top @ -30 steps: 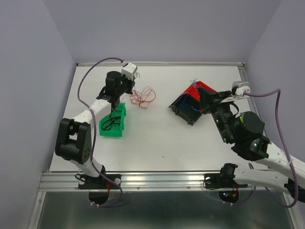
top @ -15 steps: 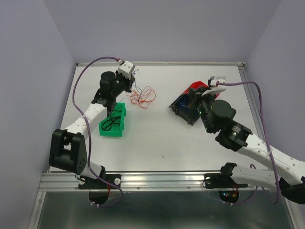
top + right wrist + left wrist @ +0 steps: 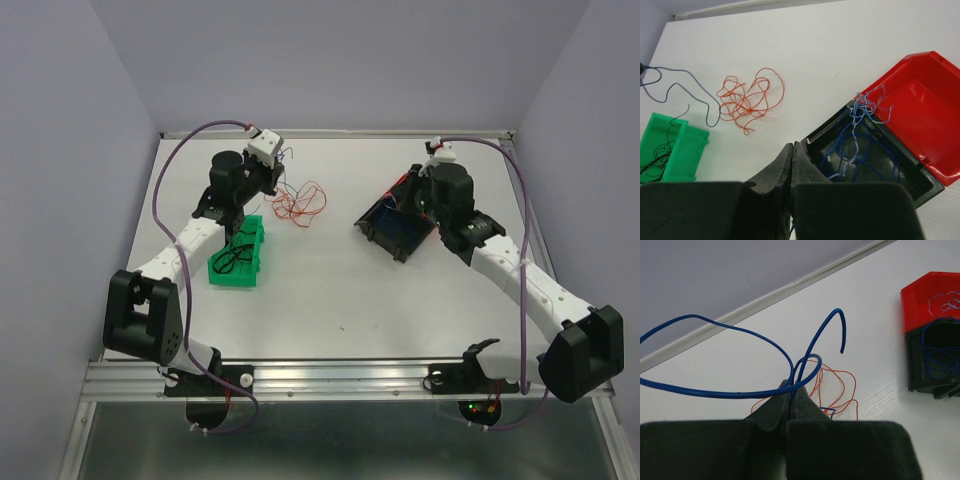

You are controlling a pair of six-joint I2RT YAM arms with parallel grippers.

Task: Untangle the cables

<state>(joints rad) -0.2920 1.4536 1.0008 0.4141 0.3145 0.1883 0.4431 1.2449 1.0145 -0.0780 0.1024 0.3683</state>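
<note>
My left gripper is shut on a curly blue cable, holding it up over the back left of the table. Just past it on the table lies the red cable tangle, with a short blue bit among it. Black cables lie in the green bin. Blue cables fill the black bin. My right gripper hovers shut above that bin's left edge, with nothing showing at its tips.
A red bin adjoins the black bin at the back right, with pale wire ends over their shared edge. The green bin sits below my left arm. A raised rail runs along the table's far edge.
My right arm has swung round and its wrist has moved back over the bins, still shut. My left gripper has risen slightly, keeping the blue cable.
</note>
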